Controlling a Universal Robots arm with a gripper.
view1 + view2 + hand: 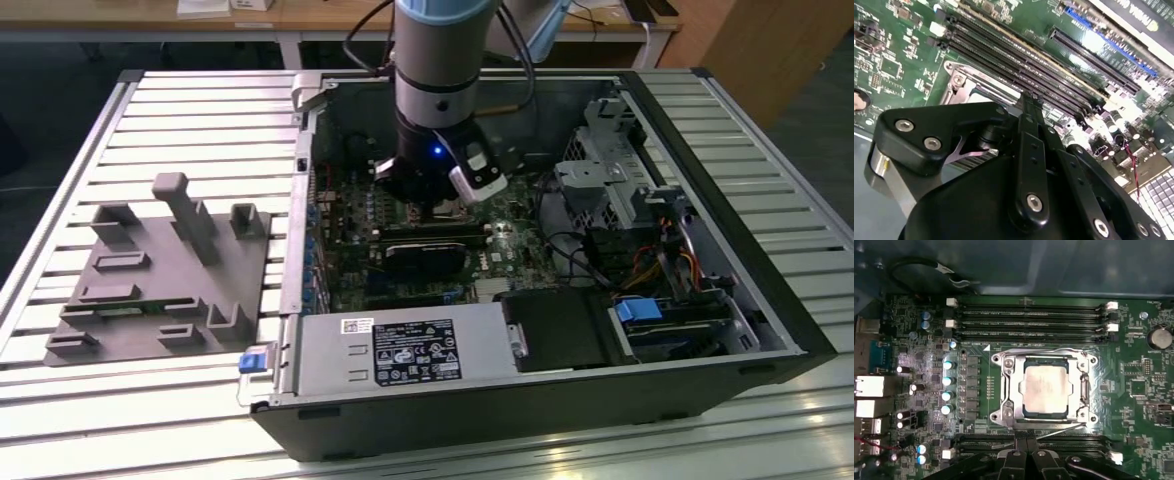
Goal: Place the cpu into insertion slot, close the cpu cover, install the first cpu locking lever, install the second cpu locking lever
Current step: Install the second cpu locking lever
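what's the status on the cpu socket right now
Pincer low over the board, beside the insertion slot. Cpu seated, cpu cover down around it. Thin lever along the socket edge nearest the pincer.

- A lab or workshop set up for robot work on computers.
- An open PC case (534, 300) lies on a slatted metal bench (160, 110).
- A robot arm (441, 70) reaches into it.
- A grey fixture (160, 270) with pegs sits beside the case.
- Wooden desks (334, 15) stand behind.
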